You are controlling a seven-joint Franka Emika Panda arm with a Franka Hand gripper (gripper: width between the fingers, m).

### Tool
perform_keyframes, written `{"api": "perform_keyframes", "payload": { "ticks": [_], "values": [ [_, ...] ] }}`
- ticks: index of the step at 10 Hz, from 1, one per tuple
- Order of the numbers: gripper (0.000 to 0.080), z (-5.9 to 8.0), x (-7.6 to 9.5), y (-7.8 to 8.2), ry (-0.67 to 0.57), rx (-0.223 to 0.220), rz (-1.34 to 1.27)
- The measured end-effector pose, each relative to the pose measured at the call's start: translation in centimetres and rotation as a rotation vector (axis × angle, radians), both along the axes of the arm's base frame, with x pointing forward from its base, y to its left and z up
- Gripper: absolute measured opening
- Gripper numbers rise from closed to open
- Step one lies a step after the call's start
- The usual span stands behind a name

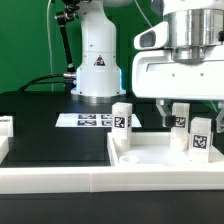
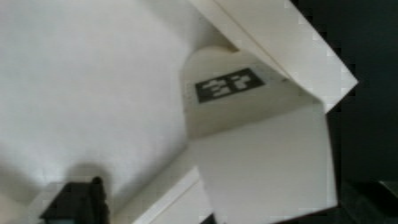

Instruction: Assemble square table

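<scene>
Four white legs show in the exterior view, but biggest things first. Robot base [image 1: 97,62] with a logo stands at the back of the black table [image 1: 45,120], left of centre. The gripper [image 1: 188,104] and its white wrist housing fill the upper right, hanging low over the right-hand parts. The jaws are parted: the fingertips blend into the parts behind them, but the wrist view shows two dark fingers apart at the frame edge.

Long white rail [image 1: 60,172] runs across the front. Square tabletop [image 1: 158,152] seems to lie flat just behind it on the exterior view's right, raised rim on its left side; the seam between slab and rail is hard to make out.

Marker board [image 1: 90,120] lies flat on the black surface in front of the base, well apart from the gripper.

Legs, all upright and tagged:
- left leg [image 1: 121,117] at the slab's left rear
- middle leg [image 1: 180,117] directly under the gripper; contact unclear
- right leg [image 1: 200,136] nearest the camera, on the slab's right
- far leg [image 1: 5,125] cut by the exterior view's left edge, well apart from the others

The wrist view is mostly a white face up close, with one tag [image 2: 228,83] on a white part; I can't tell which part.
</scene>
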State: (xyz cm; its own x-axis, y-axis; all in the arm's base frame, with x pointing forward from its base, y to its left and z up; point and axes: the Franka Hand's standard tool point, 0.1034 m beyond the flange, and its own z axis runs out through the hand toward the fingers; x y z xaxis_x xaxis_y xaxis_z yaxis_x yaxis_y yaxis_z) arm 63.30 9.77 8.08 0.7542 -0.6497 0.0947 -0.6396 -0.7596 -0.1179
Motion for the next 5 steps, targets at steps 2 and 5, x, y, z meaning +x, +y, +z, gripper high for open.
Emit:
{"api": "perform_keyframes", "payload": {
  "ticks": [2,5],
  "values": [
    [0.0649,0.0,0.0,0.2,-0.002,-0.027,0.095],
    [0.0649,0.2,0.5,1.2,-0.037,-0.02,0.045]
  ]
}}
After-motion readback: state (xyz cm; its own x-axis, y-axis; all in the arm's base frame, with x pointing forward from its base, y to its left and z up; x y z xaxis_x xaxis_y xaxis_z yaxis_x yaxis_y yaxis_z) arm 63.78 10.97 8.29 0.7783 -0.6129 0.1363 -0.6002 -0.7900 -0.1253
